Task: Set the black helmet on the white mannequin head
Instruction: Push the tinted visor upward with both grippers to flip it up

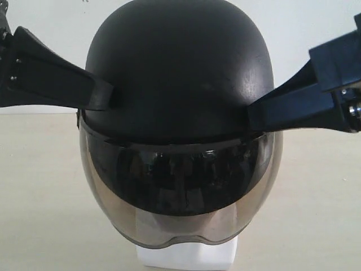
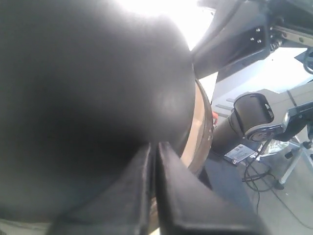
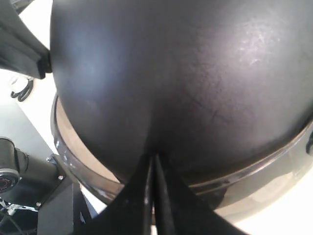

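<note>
**Fig. Exterior view, read L→R.**

- **Left pincer [image 1: 106, 95]:** jaws drawn almost together, only a slit betw. them and nothing seen in it. The tips butt against the side of the black helmet [image 1: 177, 68].
- **Helmet:** sits at centre, over the white mannequin head [image 1: 186, 257]. Only the head's blocky base shows, below the smoky visor [image 1: 177, 192]. The base stands on the pale bench [image 1: 39, 203].
- **Right pincer [image 1: 255, 113]:** same state, near-closed and empty as far as visible, tips on the opposite side.
- **Handling (judged):** the shell looks rigid, smooth and prob. slippery, and it is curved, so the tips may skate. The visor is thinner and likely scratch-prone, so keep off it. You hold the helmet by opposed side pressure. The rim band [image 1: 169, 138] would prob. give surer purchase.
- **Seating:** can't tell whether it is fully seated.
</note>
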`<state>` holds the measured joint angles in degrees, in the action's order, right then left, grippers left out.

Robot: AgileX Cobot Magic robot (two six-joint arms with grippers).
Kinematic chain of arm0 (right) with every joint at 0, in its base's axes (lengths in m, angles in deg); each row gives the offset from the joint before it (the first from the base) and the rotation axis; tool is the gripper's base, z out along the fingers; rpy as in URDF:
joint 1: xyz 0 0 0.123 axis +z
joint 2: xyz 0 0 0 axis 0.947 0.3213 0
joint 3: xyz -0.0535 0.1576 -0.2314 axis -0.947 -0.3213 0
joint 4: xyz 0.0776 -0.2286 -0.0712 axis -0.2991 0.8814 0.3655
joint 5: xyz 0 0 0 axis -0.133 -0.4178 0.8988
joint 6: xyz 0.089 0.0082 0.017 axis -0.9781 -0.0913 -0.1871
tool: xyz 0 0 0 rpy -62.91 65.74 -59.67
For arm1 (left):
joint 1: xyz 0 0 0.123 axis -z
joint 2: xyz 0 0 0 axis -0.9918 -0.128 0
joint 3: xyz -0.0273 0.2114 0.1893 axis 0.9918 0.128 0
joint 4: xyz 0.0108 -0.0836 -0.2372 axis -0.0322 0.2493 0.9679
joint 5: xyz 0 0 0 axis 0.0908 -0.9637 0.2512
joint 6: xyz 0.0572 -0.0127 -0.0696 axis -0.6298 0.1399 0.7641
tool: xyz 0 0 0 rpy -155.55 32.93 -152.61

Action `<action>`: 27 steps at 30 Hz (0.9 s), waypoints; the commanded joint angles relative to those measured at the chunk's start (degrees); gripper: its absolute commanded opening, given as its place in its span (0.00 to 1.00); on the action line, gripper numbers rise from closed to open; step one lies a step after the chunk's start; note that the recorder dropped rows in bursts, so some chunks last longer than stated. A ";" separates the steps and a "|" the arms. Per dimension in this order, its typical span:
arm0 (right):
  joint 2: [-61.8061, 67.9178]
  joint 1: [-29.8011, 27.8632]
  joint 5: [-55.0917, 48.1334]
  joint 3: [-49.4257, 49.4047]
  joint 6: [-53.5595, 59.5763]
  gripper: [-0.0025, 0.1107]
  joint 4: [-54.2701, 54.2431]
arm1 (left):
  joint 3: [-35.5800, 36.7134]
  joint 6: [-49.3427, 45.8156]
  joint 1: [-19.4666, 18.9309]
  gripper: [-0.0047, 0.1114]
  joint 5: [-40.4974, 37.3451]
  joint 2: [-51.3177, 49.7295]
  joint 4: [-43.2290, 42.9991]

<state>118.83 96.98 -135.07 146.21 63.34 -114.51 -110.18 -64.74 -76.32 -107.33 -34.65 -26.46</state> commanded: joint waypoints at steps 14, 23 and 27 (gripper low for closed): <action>0.48 0.07 -2.59 -1.07 1.04 0.02 2.08 | 7.70 -1.14 0.36 0.08 2.45 -0.03 -1.53; 0.48 0.07 -2.19 -1.07 0.90 0.02 2.85 | 7.68 -1.25 0.36 0.08 2.45 -0.03 -1.53; 0.48 0.07 -1.48 -1.07 0.90 0.02 2.85 | 7.68 -1.27 0.36 0.08 2.06 0.20 -0.89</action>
<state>119.10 96.98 -138.35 145.33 63.80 -112.44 -102.77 -65.80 -76.06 -108.00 -34.24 -27.54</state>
